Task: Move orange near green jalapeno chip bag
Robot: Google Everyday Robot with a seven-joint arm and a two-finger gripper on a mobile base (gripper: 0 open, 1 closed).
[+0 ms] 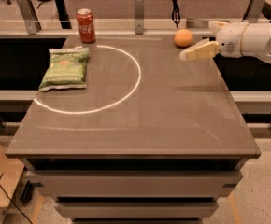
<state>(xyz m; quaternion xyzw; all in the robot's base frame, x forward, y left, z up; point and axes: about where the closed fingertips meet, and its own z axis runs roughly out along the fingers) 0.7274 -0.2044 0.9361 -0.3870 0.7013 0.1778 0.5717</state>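
The orange [183,38] sits on the table near its far right edge. The green jalapeno chip bag [64,68] lies flat on the left side of the table, on the edge of a white circle line. My gripper [198,45] reaches in from the right on a white arm and hangs just right of the orange, a little above the table. It is open and empty, with one cream finger [200,51] pointing left toward the orange, not touching it.
A red soda can [85,25] stands at the far left of the table [140,125], just behind the bag. A white circle [136,78] is marked on the tabletop. Metal rails and posts run behind the table's far edge.
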